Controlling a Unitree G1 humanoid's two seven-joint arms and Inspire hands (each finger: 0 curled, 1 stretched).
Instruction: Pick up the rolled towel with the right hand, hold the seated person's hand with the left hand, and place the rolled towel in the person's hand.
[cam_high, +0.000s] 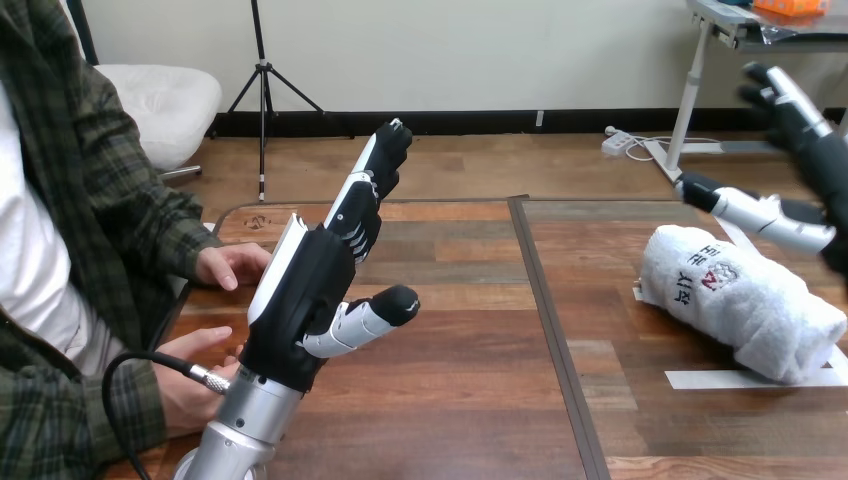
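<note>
A white rolled towel (738, 297) lies on the table at the right, inside white tape marks. Above and just right of it hovers my right hand (805, 160), open, fingers spread and thumb pointing left over the towel, not touching it. My left hand (315, 280) is raised over the table's left half, open, fingers straight and pointing away, thumb out to the right. The person sits at the left. One of their hands (230, 264) rests flat on the table beyond my left hand. Their nearer hand (195, 375) lies beside my left wrist, partly hidden by it.
The wooden table (460, 400) has a dark seam (555, 330) running front to back down its middle. White tape strips (705, 379) mark the towel's spot near the right edge. The table's left edge is close to the person's hands.
</note>
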